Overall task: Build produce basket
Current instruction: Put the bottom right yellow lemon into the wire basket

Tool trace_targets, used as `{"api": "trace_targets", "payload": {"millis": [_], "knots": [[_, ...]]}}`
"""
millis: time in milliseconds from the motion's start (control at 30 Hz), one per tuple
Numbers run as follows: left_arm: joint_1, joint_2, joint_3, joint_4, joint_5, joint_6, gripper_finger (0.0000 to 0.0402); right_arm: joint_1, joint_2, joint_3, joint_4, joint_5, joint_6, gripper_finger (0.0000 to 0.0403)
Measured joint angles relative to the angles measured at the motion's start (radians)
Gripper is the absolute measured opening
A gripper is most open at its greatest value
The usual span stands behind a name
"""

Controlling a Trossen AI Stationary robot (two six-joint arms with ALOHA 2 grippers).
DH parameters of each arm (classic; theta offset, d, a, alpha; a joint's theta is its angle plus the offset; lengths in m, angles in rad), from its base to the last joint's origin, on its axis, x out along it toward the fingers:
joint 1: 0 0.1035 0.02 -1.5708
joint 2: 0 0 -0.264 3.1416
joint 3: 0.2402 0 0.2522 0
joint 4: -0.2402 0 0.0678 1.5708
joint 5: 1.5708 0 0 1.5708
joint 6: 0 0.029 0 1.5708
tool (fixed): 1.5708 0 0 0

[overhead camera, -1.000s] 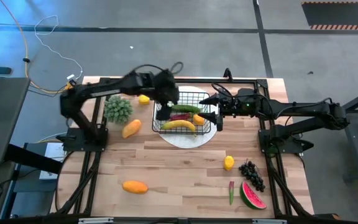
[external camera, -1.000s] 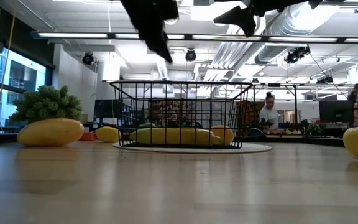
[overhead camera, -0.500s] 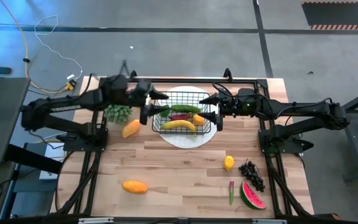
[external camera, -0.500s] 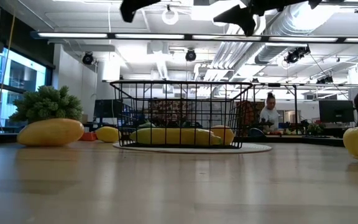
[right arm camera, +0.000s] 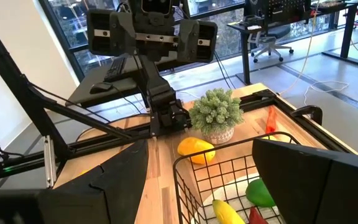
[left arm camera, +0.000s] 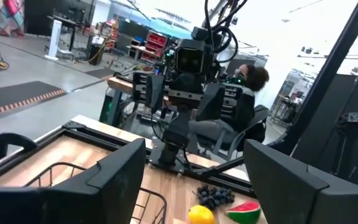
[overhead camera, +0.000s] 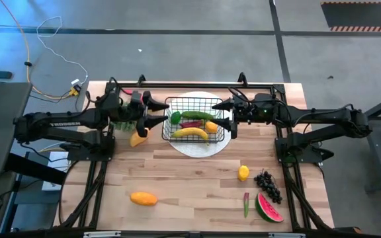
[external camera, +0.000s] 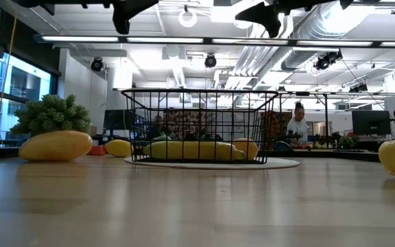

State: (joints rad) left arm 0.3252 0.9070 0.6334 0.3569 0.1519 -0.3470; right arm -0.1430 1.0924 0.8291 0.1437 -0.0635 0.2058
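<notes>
Overhead, the basket (overhead camera: 193, 123) is sitting on a round white plate (overhead camera: 197, 147) toward the far middle of the tabletop (overhead camera: 190, 185), holding a banana (overhead camera: 190, 133), a cucumber (overhead camera: 196, 116) and a red piece. The left pincer (overhead camera: 156, 112) is hanging just beside the basket's left side, fingers spread, holding nothing. The right pincer (overhead camera: 229, 116) is hanging at the basket's right edge, fingers wide apart, also empty. A mango (overhead camera: 139, 137) and a green plant (overhead camera: 126, 118) are lying left of the basket. Another mango (overhead camera: 143, 198), a lemon (overhead camera: 243, 173), grapes (overhead camera: 267, 185) and a watermelon slice (overhead camera: 268, 207) are lying nearer the front.

Low view: both pincers are hanging above the basket's rim; the banana is showing through the mesh.

Left wrist view: lemon, grapes and watermelon are showing between the spread fingers.

Right wrist view: basket corner, plant and mango are lying ahead of the wide fingers.
</notes>
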Motion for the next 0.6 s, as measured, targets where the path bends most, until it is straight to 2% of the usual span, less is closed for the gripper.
{"api": "trace_targets", "payload": {"millis": [333, 500, 600], "knots": [[0.000, 0.005, 0.000, -0.001, -0.009, 0.009, 0.0259, 0.000, 0.000, 0.000, 0.000, 0.000, 0.110, 0.0271], [0.000, 0.005, 0.000, -0.001, -0.014, 0.009, 0.0259, 0.000, 0.000, 0.000, -0.019, -0.004, 0.372, 0.0271], [0.000, 0.005, 0.000, -0.001, -0.014, 0.009, 0.0259, 0.001, 0.000, 0.006, -0.089, -0.101, 0.571, 0.0271]]}}
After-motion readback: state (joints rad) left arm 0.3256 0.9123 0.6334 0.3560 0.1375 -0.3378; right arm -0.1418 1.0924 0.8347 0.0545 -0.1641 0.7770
